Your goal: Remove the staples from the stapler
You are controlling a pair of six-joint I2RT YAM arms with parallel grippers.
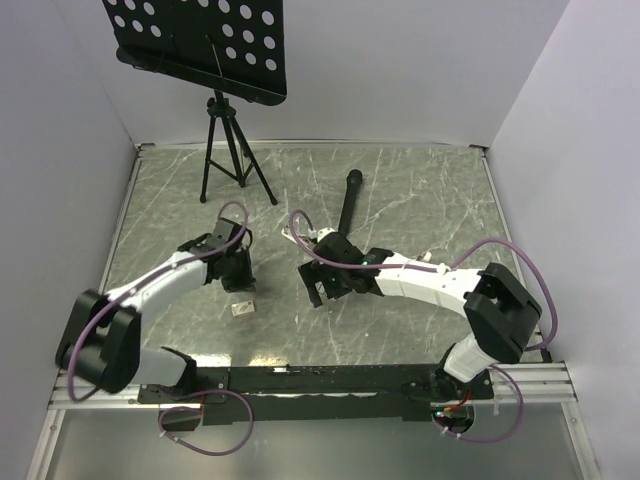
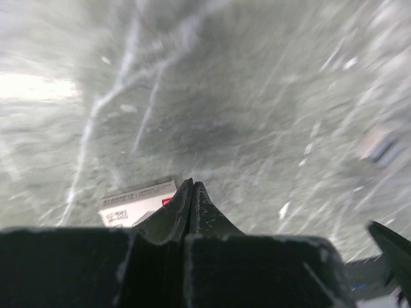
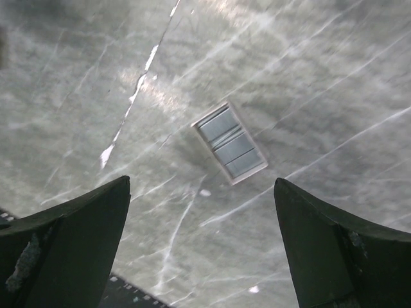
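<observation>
I'm seeing the staple box [image 3: 230, 142] sitting mid-frame, just above my right pincer [image 3: 201, 192], which is spreading wide; left pincer [image 2: 191, 187] is pressing together, its view blurring.

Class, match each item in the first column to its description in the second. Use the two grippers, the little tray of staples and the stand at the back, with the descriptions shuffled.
Column 1
1. left gripper
2. right gripper
3. tray of staples
4. perforated stand

Column 2
A. at the far left of the table, on a tripod
B. fingers wide apart
C. lying flat on the marbled surface
D. fingers pressed together

Pairs: 1-D, 2-B, 3-C, 4-A
</observation>
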